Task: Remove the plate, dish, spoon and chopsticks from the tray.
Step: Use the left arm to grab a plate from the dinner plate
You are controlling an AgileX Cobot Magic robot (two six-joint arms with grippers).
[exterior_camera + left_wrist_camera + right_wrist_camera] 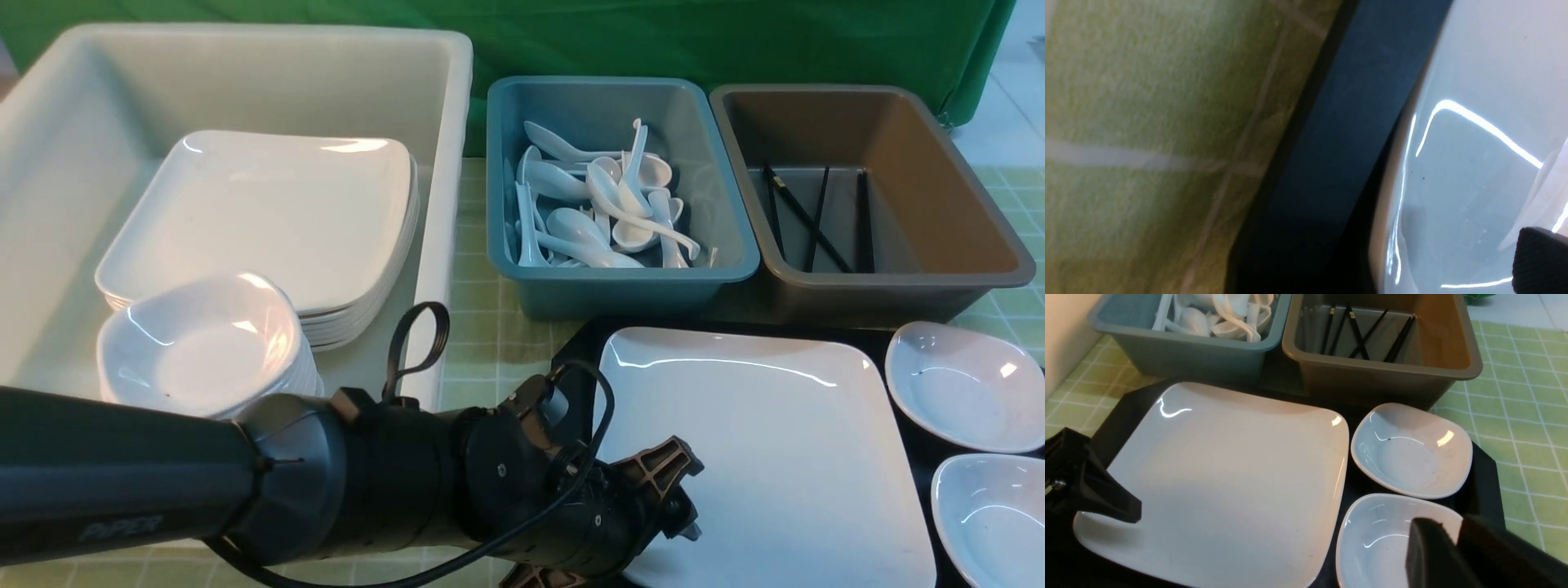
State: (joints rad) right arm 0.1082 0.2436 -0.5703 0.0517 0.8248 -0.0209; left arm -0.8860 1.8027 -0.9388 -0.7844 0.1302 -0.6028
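Left end effector [653, 523] on glossy rounded plate [784, 441] rim — grip unclear, black tray [1122, 410] beneath

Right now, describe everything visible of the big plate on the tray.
The plate is large, white, glossy, ceramic-looking, rectangular with rounded corners and a shallow raised rim. It lies flat and empty on the black tray, beside two small dishes. The left gripper reaches over its near-left edge, one finger above the rim; contact is unclear.
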